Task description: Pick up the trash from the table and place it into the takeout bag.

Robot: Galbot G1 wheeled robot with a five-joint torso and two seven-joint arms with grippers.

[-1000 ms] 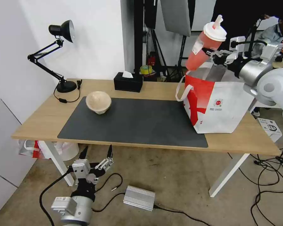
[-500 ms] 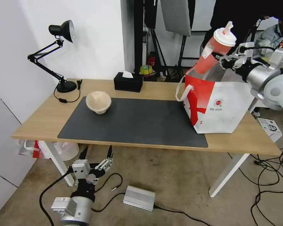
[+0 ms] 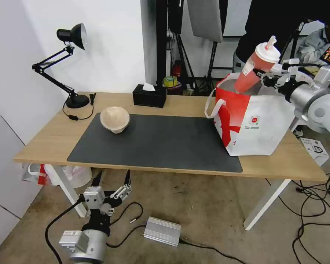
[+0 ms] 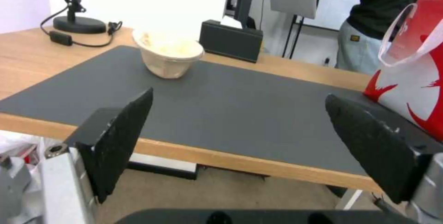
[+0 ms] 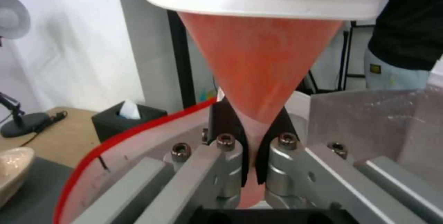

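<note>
Here your right pincer (image 3: 264,74) was pinching the tall red cup (image 3: 255,70) below its white lid (image 3: 268,52), holding it tilted above the open mouth of the takeout bag (image 3: 256,124), the cup's base dipped just past the foil-lined rim. The bag stood on the right end of the tabletop (image 3: 51,139), partly on the dark grey mat (image 3: 161,143). The beige pulp bowl (image 3: 114,118) sat on the mat's far left corner. Your left pincer (image 3: 112,182) hung below the tabletop's near edge, fingers spread and holding nothing.
</note>
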